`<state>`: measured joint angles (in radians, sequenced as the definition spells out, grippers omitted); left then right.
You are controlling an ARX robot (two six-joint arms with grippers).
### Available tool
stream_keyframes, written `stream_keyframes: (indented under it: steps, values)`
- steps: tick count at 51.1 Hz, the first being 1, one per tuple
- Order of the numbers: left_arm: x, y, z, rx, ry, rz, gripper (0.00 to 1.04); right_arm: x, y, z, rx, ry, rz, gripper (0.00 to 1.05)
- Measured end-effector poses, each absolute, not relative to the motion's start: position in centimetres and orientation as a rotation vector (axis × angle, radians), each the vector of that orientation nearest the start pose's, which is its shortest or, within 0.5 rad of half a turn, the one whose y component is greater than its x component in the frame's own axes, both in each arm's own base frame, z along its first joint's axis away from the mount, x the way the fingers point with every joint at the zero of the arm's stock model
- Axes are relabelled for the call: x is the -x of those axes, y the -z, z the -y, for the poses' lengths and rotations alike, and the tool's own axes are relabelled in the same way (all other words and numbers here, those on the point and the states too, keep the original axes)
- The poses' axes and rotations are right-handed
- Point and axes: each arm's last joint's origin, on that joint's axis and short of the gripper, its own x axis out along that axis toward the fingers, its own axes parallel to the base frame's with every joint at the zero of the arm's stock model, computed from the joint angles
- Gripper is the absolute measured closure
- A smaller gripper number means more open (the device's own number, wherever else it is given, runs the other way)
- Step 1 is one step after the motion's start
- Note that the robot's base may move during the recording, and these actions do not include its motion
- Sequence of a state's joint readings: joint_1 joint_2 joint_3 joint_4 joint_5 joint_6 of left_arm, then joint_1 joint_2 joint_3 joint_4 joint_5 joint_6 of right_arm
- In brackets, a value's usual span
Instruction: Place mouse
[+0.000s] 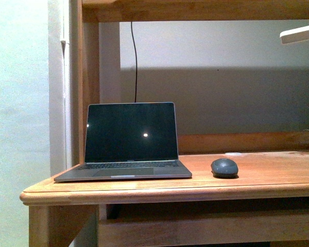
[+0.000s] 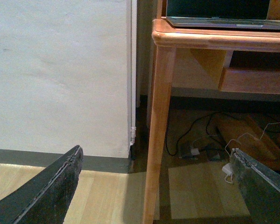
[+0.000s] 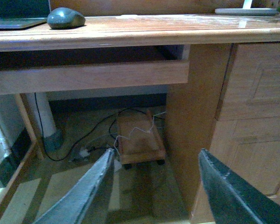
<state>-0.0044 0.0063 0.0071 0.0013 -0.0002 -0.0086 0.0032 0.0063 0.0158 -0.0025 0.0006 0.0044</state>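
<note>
mouse (image 1: 224, 167) sits on the desk (image 1: 268, 177) just right of the open laptop (image 1: 126, 141), close to the front edge, nothing holding it. both arms are low, below desk height, wrist views looking under the desk. left gripper (image 2: 154, 186) jaws spread wide, empty. right gripper (image 3: 158, 186) also wide, empty; it sees the mouse up on the desk. risks, as a judgement: an arm rising from below could clip the desk's front edge or the drawer rail (image 3: 88, 77). the domed, smooth mouse may squirt out of a pinch if gripped off-centre, and could slide into the laptop or off the edge. cables on the floor (image 3: 102, 135) could snag a low arm.
</note>
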Motion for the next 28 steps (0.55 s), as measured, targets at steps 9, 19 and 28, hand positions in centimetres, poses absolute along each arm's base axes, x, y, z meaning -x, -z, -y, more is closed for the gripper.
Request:
stream_keyframes:
  steps: [9,19,28]
  values:
    - [-9.77,-16.56,0.04,0.009,0.005,0.002,0.08,-9.71,-16.82,-0.03,-0.004,-0.003,0.007,0.19]
    - [-9.77,-16.56,0.04,0.009,0.004,0.002,0.08,-9.71,-16.82,-0.03,-0.005,-0.003,0.007,0.07]
    - [-9.76,-16.57,0.04,0.009,0.004,0.002,0.08,-9.71,-16.82,-0.03,-0.005,-0.003,0.007,0.07]
